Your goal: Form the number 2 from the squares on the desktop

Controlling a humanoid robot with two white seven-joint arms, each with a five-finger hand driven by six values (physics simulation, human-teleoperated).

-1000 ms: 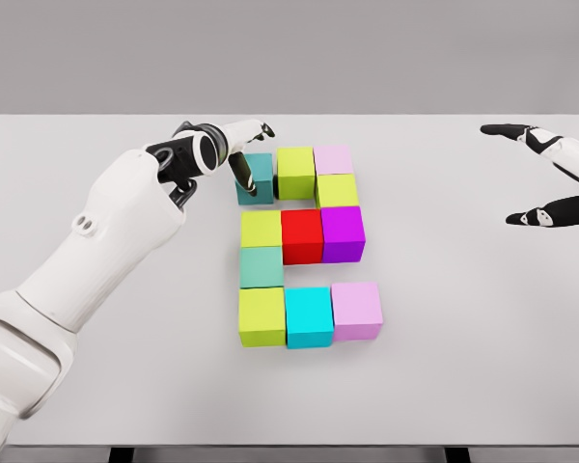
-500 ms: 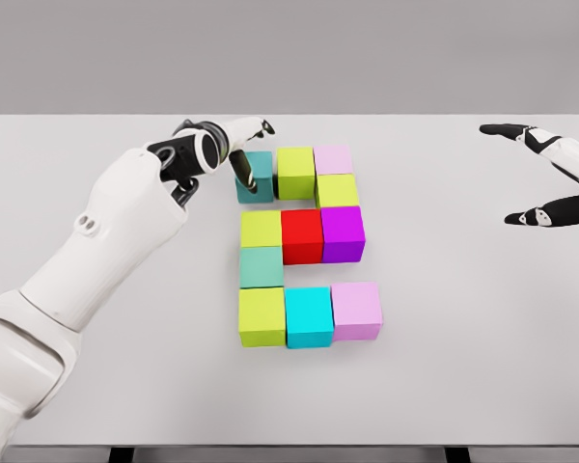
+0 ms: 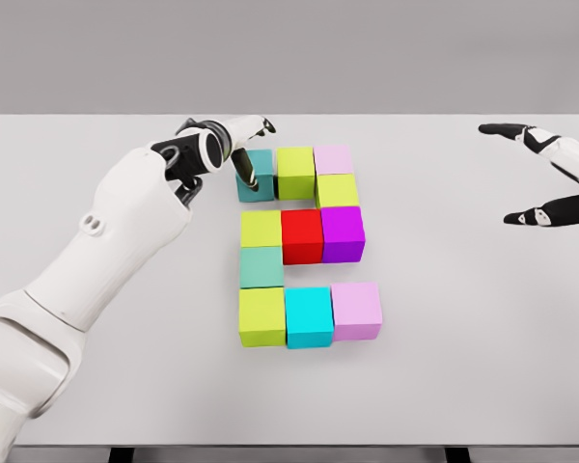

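The small dark teal cube [image 3: 260,175] sits at the top-left corner of the block figure, and it is the one piece the left hand [image 3: 234,147] is busy with. It lies just under and slightly to the right of that hand, on the side towards the rest of the figure. One dark finger [image 3: 247,177] reaches down across the cube's left front face and appears to touch it, while a pale finger [image 3: 251,126] stretches over the top behind it. The hand looks loosely cupped around the cube, not clamped on it; I cannot tell for certain whether it grips or only pushes.

Immediately right of the teal cube stands a lime-green cube [image 3: 296,172], with only a thin seam between them, and beyond that a pale pink cube [image 3: 334,159]. So the top bar runs straight away from the hand to the right, and any nudge would need to travel along that line to close the row.

Below the hand, the yellow-green cube [image 3: 261,229] starts the middle bar, which the red cube [image 3: 302,234] and purple cube [image 3: 343,232] complete. By my reckoning the figure is nearly done.

The right hand [image 3: 550,178] hovers well apart over the far right of the white tabletop [image 3: 463,367], fingers spread, holding nothing; the left is much the nearer.
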